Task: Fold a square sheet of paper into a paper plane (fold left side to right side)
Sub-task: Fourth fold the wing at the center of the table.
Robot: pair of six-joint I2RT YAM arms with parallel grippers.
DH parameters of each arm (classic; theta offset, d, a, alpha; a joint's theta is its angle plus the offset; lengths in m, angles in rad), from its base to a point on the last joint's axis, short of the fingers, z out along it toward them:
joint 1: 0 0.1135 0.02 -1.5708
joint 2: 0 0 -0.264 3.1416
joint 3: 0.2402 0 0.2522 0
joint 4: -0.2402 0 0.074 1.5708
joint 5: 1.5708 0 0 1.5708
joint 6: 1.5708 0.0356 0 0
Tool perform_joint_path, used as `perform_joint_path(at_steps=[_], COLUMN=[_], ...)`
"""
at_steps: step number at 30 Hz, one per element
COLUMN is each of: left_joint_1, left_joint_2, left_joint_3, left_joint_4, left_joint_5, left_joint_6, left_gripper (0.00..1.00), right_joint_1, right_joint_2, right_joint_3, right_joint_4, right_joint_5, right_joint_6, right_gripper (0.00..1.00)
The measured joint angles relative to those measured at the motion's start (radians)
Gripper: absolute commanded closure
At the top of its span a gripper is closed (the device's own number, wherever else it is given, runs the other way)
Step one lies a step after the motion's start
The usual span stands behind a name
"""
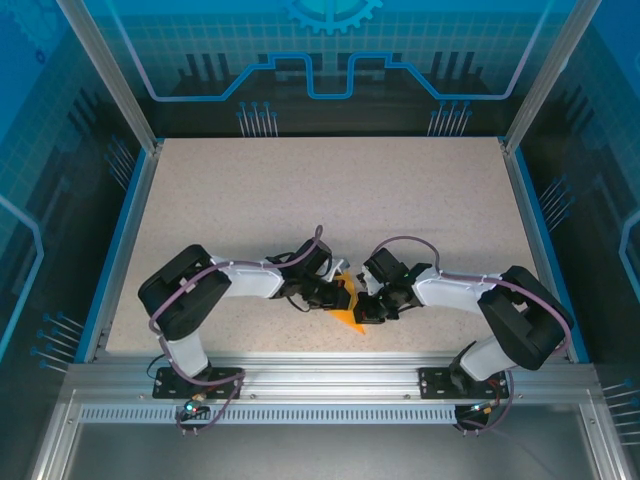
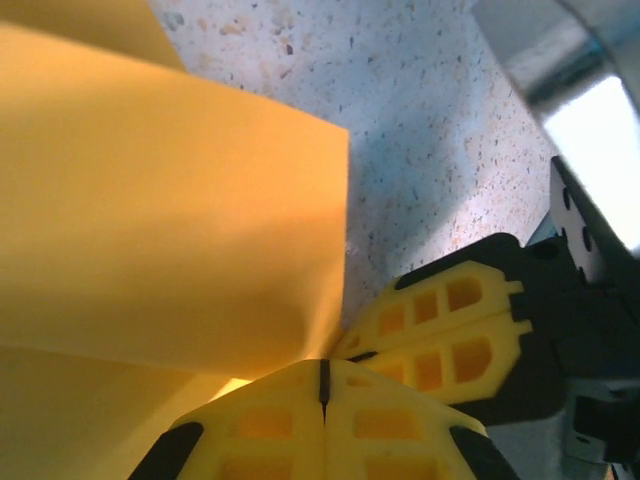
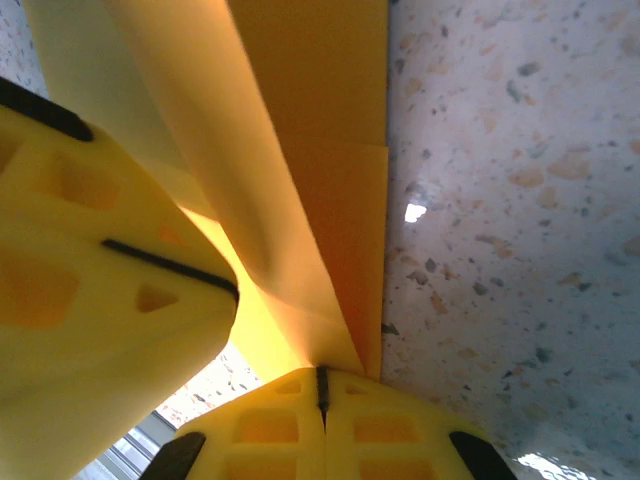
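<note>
**A:** Where is the orange paper (image 1: 349,319) sitting?

**B:** It is lying near the front edge of the speckled tabletop (image 1: 330,200), about midway across. One pointed corner is aiming toward the near edge.

**A:** What is the left gripper (image 2: 323,375) doing?

**B:** Its yellow fingers are pressing together, leaving just a thin dark seam. A corner of the paper is running right into that seam, so they are pinching it. Seen from the left wrist, the sheet is rising up and to the left of the fingertips in a curved flap.

**A:** And the right gripper (image 3: 321,388)?

**B:** Its fingers are pressing flat against each other too. The folded layers are narrowing down into the tip, so it is gripping the paper as well. Above the fingertips, the layers are fanning up and away.

**A:** How are the two grippers standing to each other?

**B:** They are meeting tip to tip, touching or very nearly so. Both are biting on the same small part of the paper.
</note>
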Motion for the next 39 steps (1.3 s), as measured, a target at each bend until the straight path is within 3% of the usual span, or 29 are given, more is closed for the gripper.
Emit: perform_joint_path(at_steps=[22,39], left_joint_1=[0.006,0.124], left_joint_2=[0.073,0.074], left_joint_3=[0.06,0.069], left_joint_4=[-0.064,-0.114], left_joint_5=[-0.011,0.008], left_joint_6=[-0.02,0.039], left_gripper=[0.96,0.96], right_joint_1=[0.002,0.006], right_joint_2=[0.005,0.007], right_joint_3=[0.013,0.014], right_joint_4=[-0.026,-0.027], right_joint_5=[0.005,0.009], right_joint_6=[-0.011,-0.012], right_gripper=[1.0,1.0])
